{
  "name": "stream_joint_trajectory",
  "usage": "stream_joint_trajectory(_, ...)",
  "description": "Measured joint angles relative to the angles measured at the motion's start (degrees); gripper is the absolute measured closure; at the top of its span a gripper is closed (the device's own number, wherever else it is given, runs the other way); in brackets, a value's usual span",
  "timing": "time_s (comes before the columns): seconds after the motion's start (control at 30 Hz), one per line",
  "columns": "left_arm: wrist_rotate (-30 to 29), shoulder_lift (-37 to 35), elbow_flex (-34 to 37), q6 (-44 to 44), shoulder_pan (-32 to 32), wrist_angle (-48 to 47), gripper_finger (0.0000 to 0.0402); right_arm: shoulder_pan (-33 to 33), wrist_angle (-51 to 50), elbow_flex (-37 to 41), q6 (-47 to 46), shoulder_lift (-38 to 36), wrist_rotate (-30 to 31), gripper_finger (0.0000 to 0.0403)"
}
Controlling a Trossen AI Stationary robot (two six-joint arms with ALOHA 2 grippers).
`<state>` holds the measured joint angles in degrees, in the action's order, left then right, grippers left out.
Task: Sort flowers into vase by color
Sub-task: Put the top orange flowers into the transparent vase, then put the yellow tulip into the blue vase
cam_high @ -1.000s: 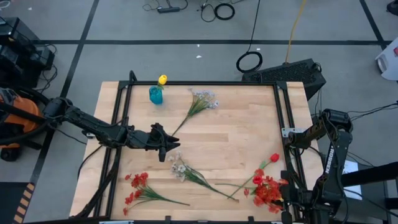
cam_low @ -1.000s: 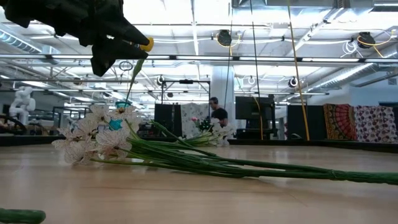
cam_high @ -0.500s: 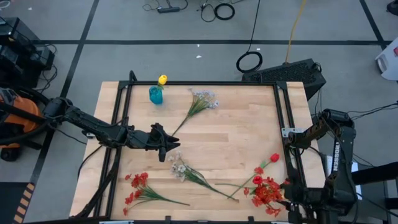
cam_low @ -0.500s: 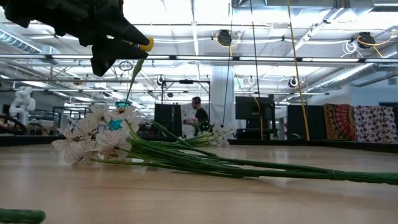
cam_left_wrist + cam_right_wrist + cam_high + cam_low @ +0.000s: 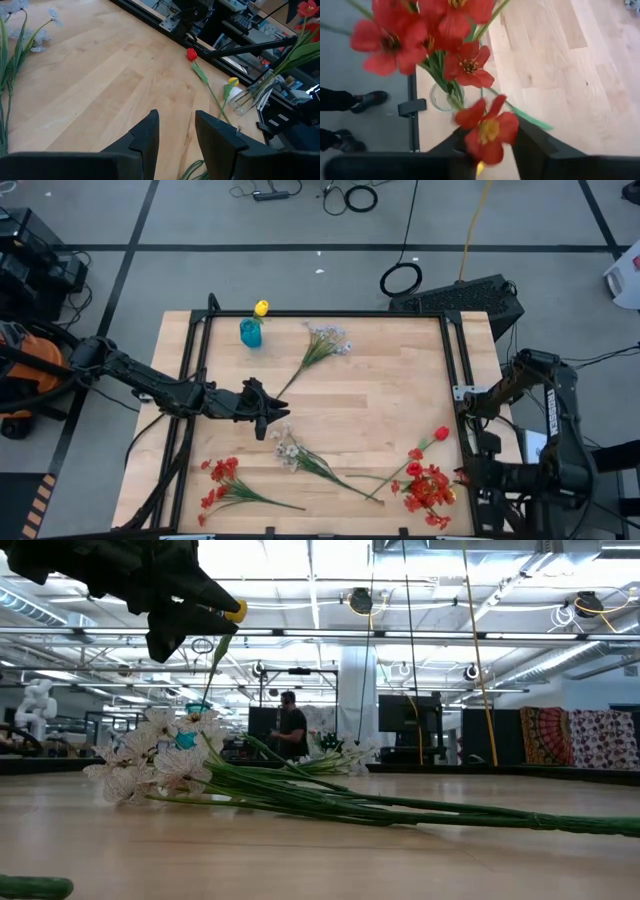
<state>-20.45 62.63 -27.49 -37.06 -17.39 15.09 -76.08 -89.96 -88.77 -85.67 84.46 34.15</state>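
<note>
Two dark jointed arms with black cabling; left hand (image 5: 175, 135) has blocky black fingers

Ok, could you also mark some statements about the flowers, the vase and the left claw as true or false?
1. A yellow tulip stands in the teal vase. True.
2. The left claw is holding a white sprig. False: its fingers are open with nothing between them, and it hovers above the table.
3. Two white sprigs lie on the table, one near the vase and one by the left claw. True.
4. The red spray on the left arm's side stands in the teal vase. False: it lies flat on the wood, far from the vase.
</note>
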Motion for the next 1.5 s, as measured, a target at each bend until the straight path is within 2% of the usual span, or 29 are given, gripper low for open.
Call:
stream_joint_trajectory(0.17, -0.02, 0.0, 0.0, 0.13, 0.0, 0.02, 0.027, 0.14, -0.03, 0.0, 0.83, -5.49, 0.02, 0.0377)
stream_joint_trajectory(0.3, -0.01, 0.0, 0.0, 0.39, 0.0, 0.02, 0.027, 0.12, 0.86, 0.0, 0.71, -10.1, 0.06, 0.04)
stream_joint_trajectory(0.6, -0.02, 0.0, 0.0, 0.48, 0.0, -0.07, 0.027, 0.12, 2.78, 0.0, 0.84, -16.09, 1.18, 0.0363)
stream_joint_trajectory(0.83, -2.89, 1.25, -0.91, 0.28, 0.0, 1.33, 0.027, 1.88, 0.17, 0.71, 5.85, -16.8, 14.71, 0.0342)
stream_joint_trajectory(1.0, -3.14, 9.23, -6.8, 4.64, 0.02, 1.09, 0.027, 5.97, 0.0, 4.27, 8.98, -20.63, 14.16, 0.0391)
stream_joint_trajectory(1.17, -3.07, 20.17, -15.33, 9.97, 0.43, 0.85, 0.027, 10.33, 0.99, 11.58, 7.19, -28.24, 14.26, 0.0399)
stream_joint_trajectory(1.33, -1.13, 30.25, -25.22, 15.58, 0.5, 0.76, 0.027, 14.01, 15.08, 22.25, 14.62, -36.71, 16.16, 0.0402)
stream_joint_trajectory(1.5, 2.41, 39.26, -35.59, 22.34, 0.61, -0.47, 0.027, 19.05, 29.08, 33.65, 21.21, -43.81, 13.68, 0.0402)
